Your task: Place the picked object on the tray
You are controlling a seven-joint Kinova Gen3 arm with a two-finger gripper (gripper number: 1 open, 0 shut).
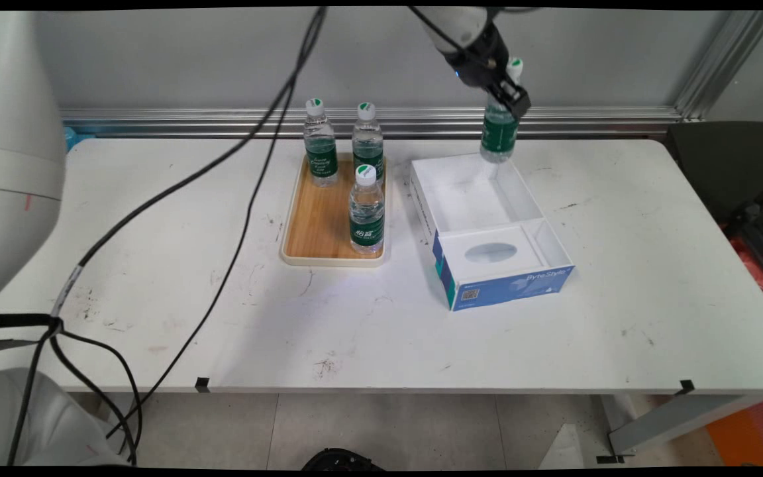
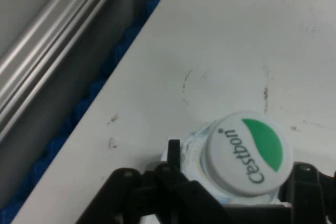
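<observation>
Above far end of open white-and-blue cardboard box (image 1: 487, 218), we see black two-finger gripper (image 1: 510, 99) (image 2: 231, 192) clenched round neck of clear plastic water bottle with green label and white-green cap (image 1: 499, 132) (image 2: 244, 156), bottle lifted, tilted. On wooden tray with cream rim (image 1: 318, 228) left of box, we count three like bottles (image 1: 366, 209) upright. White table (image 1: 381, 318) beneath.

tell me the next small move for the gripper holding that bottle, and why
Probably carry it over toward the wooden tray. The gripper is shut on the bottle, which hangs in the air, tilted, over the box's far end. Three more bottles stand on the wooden tray, and there looks to be room for one more.
</observation>
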